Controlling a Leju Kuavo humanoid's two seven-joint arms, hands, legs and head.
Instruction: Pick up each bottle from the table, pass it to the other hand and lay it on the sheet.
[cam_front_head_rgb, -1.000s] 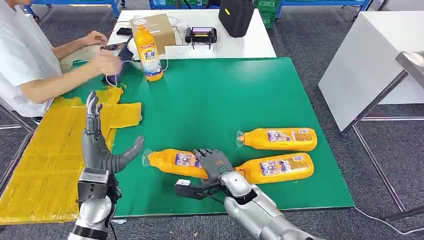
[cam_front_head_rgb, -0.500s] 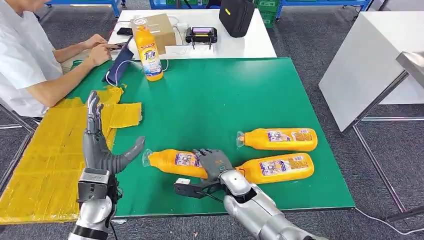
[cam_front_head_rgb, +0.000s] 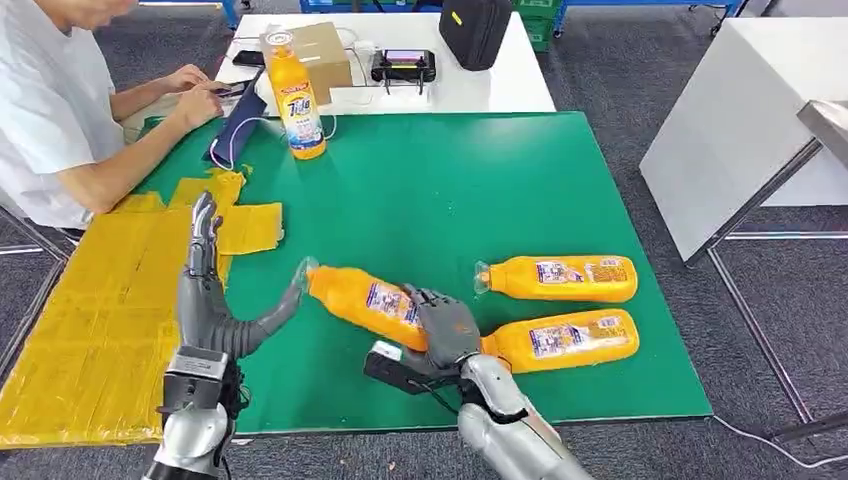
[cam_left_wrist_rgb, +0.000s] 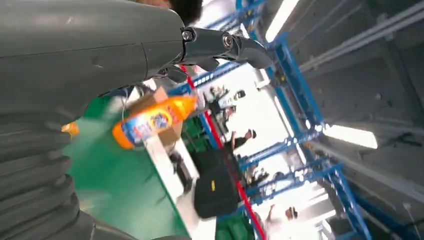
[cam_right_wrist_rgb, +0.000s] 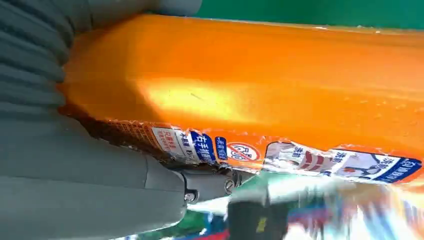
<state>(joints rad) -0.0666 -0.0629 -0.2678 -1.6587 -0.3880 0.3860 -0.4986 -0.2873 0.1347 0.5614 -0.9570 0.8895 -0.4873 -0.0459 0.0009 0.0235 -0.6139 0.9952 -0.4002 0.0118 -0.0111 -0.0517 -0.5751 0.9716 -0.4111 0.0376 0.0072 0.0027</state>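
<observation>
Mid-lift: right hand (cam_front_head_rgb: 443, 325) was wrapped around a tilted orange bottle (cam_front_head_rgb: 362, 296), its cap touching the spread left hand (cam_front_head_rgb: 215, 300), which I'd guess needed to stay open as a stop.

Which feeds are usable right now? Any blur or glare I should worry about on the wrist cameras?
Head view: sharp and evenly lit, with the right hand gripping the tilted bottle plainly. Left wrist view: bright ceiling lights blow out the background, and the upright bottle is soft. Right wrist view: the held bottle's orange wall carries a glare patch, and the lower background is smeared.
</observation>
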